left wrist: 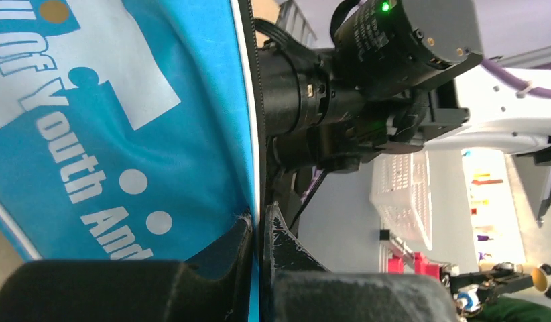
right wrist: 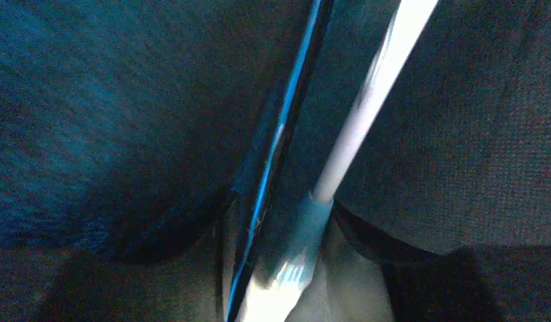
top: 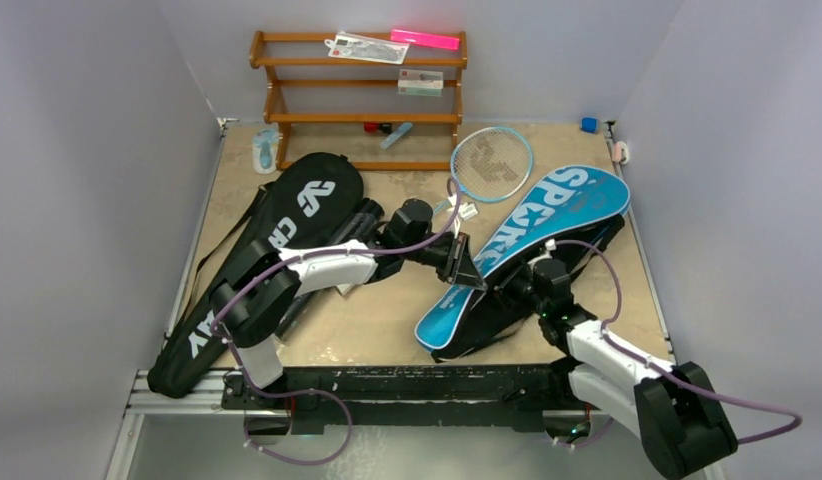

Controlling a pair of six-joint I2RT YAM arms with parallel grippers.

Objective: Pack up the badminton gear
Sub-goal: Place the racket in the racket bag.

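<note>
I hold the flap edge of the blue "SPORT" cover (top: 562, 215) clamped in the left gripper (left wrist: 259, 231). The right gripper (right wrist: 286, 268) has its jaws apart around the shaft of another racket (right wrist: 366, 100) inside the cover; the light-blue racket lies outside on the table. I should feed the shaft deeper, parallel to the cover.

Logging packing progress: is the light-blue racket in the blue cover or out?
Out: the racket lies on the table, outside the cover.

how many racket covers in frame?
2. The black cover lies along the table's left side; the blue cover lies right of centre. Another could hide beneath it.
</note>
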